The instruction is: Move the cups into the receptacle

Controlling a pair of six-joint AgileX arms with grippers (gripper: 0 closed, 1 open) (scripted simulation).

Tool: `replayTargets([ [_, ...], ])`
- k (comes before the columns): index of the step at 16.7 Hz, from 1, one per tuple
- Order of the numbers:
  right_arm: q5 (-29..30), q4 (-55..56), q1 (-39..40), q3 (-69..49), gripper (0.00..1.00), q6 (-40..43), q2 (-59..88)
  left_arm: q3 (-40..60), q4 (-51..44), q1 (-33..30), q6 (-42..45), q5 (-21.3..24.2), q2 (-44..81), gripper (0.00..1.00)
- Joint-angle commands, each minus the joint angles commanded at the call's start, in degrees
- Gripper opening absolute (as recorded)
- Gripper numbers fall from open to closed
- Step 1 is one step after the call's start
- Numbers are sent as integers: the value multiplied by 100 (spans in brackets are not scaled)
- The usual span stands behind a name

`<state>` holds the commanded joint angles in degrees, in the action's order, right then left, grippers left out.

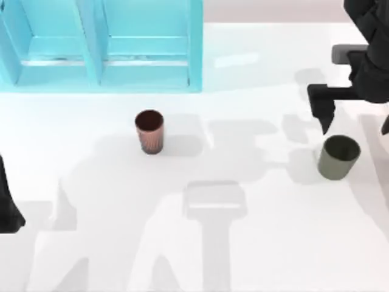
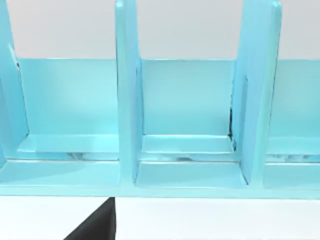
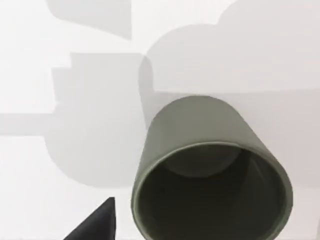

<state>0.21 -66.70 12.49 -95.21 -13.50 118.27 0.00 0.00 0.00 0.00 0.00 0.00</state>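
The olive-grey cup [image 3: 212,175] is standing upright on the counter [image 1: 243,255] at its right side, directly under the right tool [image 1: 355,115], whose fingers are spread open just above the rim and gripping nothing. Farther left the copper-brown cup [image 1: 149,131] is sitting untouched, well apart, and beyond it the blue receptacle [image 1: 100,45] is waiting empty, while the left tool [image 1: 9,210] is idling at the left edge, its state impossible to tell. An off-centre descent could let one finger strike the rim, probably tipping this light cup over.
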Motion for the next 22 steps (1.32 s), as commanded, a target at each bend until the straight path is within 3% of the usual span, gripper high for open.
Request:
replayTargets([
  [6,-2,1142,-102,1091,100,103,68,0,0,0,0,0,0,100],
  [12,-1,1222,-169,1238,100,169,13,0,0,0,0,0,0,100],
  [22,-1,1222,-169,1238,25,169,13,0,0,0,0,0,0,100],
])
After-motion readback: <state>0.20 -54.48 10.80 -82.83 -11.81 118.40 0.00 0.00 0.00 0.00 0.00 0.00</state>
